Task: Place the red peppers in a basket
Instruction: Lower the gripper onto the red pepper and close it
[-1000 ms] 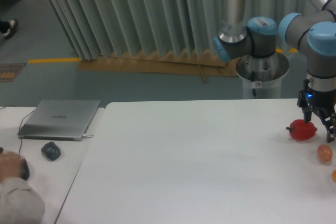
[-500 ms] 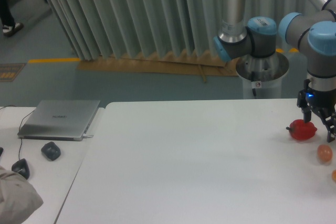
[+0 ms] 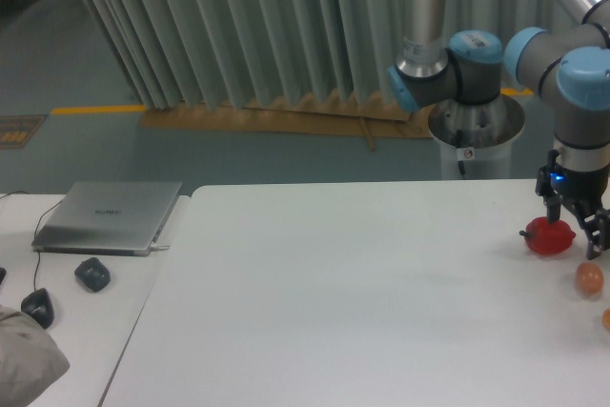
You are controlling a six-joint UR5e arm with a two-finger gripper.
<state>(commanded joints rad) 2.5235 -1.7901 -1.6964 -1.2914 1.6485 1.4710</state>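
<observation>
The red pepper (image 3: 549, 236) sits on the white table (image 3: 362, 302) near its right edge, toward the far side. The gripper (image 3: 575, 234) hovers above it, fingers spread wide. Two orange eggs (image 3: 589, 278) lie just nearer, at the right edge.

Grey pleated curtain (image 3: 238, 26); teal floor (image 3: 86, 154); white table (image 3: 334, 302)

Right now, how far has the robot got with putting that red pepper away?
Barely begun. The red pepper sits on the white table, near two orange-tan eggs. In hand: nothing yet; the gripper is open above the pepper. Left: lifting it and placing it in a basket, and none shows in this view.
</observation>
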